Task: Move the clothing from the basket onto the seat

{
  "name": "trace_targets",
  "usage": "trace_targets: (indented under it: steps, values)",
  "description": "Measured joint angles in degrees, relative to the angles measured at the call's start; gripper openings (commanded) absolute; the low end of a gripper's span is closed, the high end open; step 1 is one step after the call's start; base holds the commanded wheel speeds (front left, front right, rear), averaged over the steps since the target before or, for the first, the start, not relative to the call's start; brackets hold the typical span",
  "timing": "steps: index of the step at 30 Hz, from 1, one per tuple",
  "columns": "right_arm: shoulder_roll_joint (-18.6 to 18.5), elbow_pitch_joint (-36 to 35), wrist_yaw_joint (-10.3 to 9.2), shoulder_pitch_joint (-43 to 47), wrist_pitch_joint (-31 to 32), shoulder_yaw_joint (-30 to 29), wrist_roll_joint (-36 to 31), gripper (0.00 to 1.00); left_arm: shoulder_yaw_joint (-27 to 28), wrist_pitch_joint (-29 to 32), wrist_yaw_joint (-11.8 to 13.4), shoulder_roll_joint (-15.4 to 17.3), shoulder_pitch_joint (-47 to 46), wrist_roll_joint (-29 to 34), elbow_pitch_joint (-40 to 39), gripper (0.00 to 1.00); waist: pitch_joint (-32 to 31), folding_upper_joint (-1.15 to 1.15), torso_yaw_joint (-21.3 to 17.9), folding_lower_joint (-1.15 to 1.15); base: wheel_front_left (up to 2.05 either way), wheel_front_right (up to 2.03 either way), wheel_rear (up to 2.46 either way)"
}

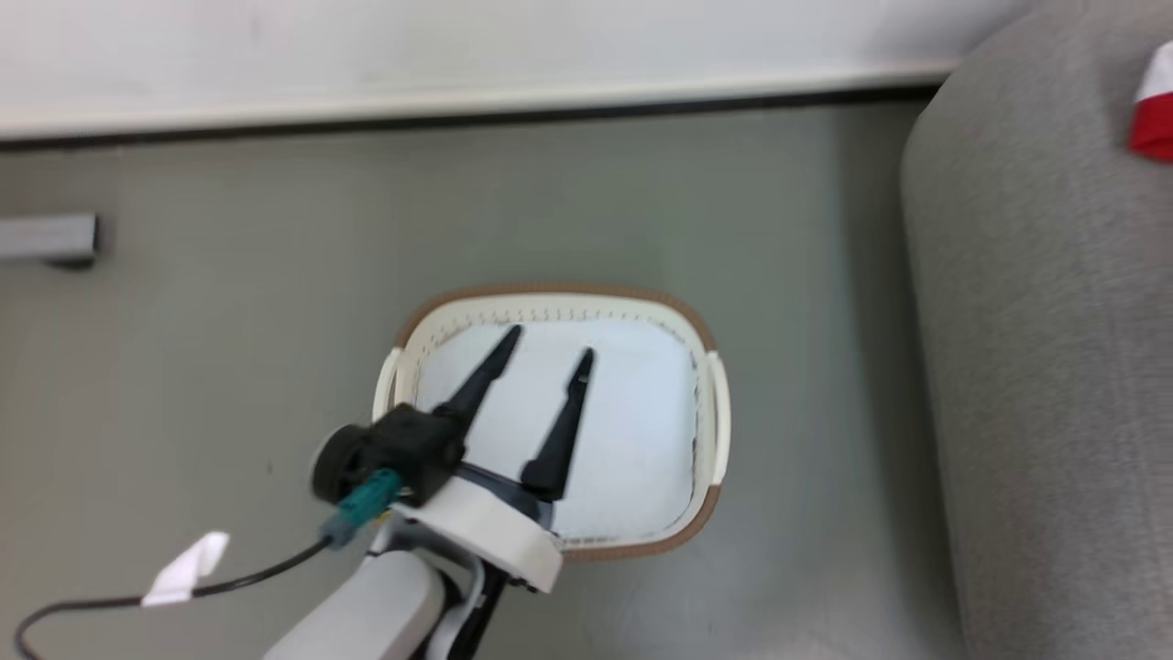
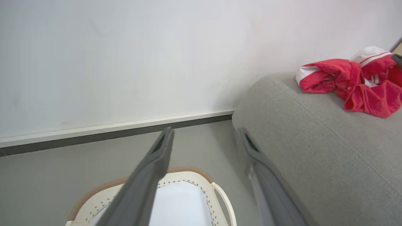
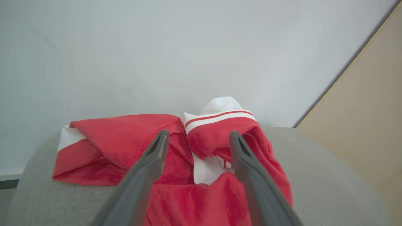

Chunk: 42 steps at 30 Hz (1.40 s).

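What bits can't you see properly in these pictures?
- Head view: the clothing is cut off by the right edge.
- Left wrist view: the left gripper and the bottom edge hide much of the basket.
- Right wrist view: the right gripper covers part of the clothing.

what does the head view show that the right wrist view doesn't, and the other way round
Head view, not the wrist one: the basket holding just its white liner, the open left claw above it, a black cable. Right wrist view, not the head one: the open right claw at the crumpled red clothing, a beige panel. Both: the grey sofa with the clothing on it, the white wall.
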Motion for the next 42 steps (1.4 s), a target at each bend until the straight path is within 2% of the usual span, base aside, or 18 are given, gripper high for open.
trace_targets:
  steps: [5, 8, 12, 16, 24, 27, 29, 34, 42]
  values:
    - [-0.8, 3.4, 0.00, 5.1, -3.3, 7.0, 5.7, 1.00, 7.5, -0.1, 0.9, -0.7, 6.2, 0.4, -1.2, 1.00, -5.3, 0.00, -1.0, -0.01, 0.00, 0.00, 0.00]
    - [-0.5, 4.3, 0.00, 9.0, -3.6, 12.4, 9.4, 1.00, 11.9, -0.1, 0.2, -0.8, 11.0, 1.9, -1.6, 1.00, -8.9, 0.00, -1.4, -0.01, 0.00, 0.00, 0.00]
    - [0.6, 2.0, 0.00, 14.1, -3.8, 19.6, 15.0, 1.00, 18.5, -0.1, -0.1, -1.1, 17.6, 4.1, -1.5, 1.00, -13.5, 0.00, -1.7, -0.01, 0.00, 0.00, 0.00]
    - [1.5, 0.8, 0.00, 20.4, -3.8, 25.5, 19.6, 1.00, 23.8, -0.1, -1.2, -2.9, 23.2, 6.2, -1.4, 1.00, -17.5, 0.00, -1.5, -0.02, 0.00, 0.00, 0.00]
    - [3.3, -1.2, 0.00, 31.2, -3.8, 35.0, 26.7, 1.00, 32.2, -0.1, -5.0, -7.0, 30.2, 10.7, -0.1, 1.00, -23.7, 0.00, 0.1, -0.02, 0.00, 0.00, 0.00]
    - [3.5, -0.8, 0.00, 35.2, -3.8, 40.5, 33.8, 1.00, 36.0, -0.1, -6.9, -9.0, 32.7, 13.5, 0.5, 1.00, -25.7, 0.00, 0.9, -0.02, 0.00, 0.00, 0.00]
    - [3.6, -0.9, 0.00, 36.9, -3.8, 42.4, 36.0, 1.00, 37.5, -0.1, -8.0, -9.9, 33.5, 14.5, 1.4, 1.00, -26.2, 0.00, 1.2, -0.01, 0.00, 0.00, 0.00]
    - [3.6, -1.4, 0.00, 41.0, -3.8, 45.8, 38.5, 1.00, 40.4, -0.1, -11.0, -11.6, 35.1, 16.8, 3.8, 1.00, -27.2, 0.00, 1.3, -0.01, 0.00, 0.00, 0.00]
    - [3.5, -2.1, 0.00, 43.4, -3.8, 47.3, 39.0, 1.00, 43.5, -0.1, -14.9, -13.3, 35.5, 18.8, 5.6, 1.00, -27.8, 0.00, 0.9, -0.01, 0.00, 0.00, 0.00]
